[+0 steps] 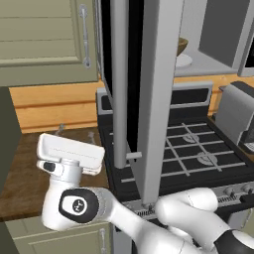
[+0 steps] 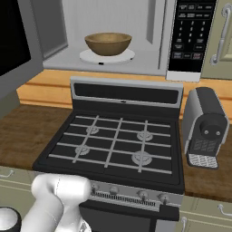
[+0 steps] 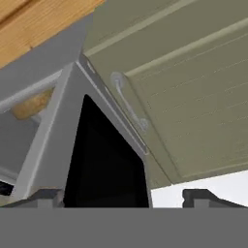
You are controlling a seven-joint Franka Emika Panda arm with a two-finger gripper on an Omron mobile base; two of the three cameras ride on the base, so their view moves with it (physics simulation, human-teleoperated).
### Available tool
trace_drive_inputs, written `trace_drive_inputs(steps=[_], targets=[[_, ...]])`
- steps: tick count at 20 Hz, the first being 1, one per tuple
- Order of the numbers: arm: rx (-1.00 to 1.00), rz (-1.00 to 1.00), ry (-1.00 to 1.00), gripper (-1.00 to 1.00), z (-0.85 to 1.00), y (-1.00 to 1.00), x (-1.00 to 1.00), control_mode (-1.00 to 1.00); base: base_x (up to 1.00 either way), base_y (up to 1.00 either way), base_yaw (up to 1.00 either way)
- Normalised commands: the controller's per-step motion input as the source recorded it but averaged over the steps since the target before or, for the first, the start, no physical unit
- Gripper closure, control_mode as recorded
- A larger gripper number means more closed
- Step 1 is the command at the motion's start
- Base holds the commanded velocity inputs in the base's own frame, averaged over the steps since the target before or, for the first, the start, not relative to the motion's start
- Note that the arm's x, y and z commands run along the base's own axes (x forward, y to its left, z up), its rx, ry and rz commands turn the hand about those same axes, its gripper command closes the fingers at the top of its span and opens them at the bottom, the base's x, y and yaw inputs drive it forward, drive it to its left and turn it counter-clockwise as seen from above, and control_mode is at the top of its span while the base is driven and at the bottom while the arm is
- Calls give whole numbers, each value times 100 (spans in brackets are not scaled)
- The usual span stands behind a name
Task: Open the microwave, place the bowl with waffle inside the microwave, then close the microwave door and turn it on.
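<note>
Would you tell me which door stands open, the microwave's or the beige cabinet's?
The microwave door, black-glassed, swung out edge-on; the cabinet door sits shut.

Microwave door [image 1: 149, 99] open over stove [image 1: 198, 149]; arm [image 1: 79, 198] left.

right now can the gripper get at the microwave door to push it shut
Probably yes. The microwave door stands swung wide open over the stove, and the open gripper points at its black glass with nothing between them. The bowl already sits inside, clear of the door's swing.
</note>
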Motion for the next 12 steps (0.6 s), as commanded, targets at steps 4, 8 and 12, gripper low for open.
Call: trace_drive_inputs(steps=[4, 8, 12], targets=[[-4, 0, 19, 100, 41, -6, 0, -100, 0, 0, 0], [-3, 0, 17, 100, 43, -46, -2, -100, 0, 0, 0], [0, 0, 18, 100, 34, -78, -6, -100, 0, 0, 0]])
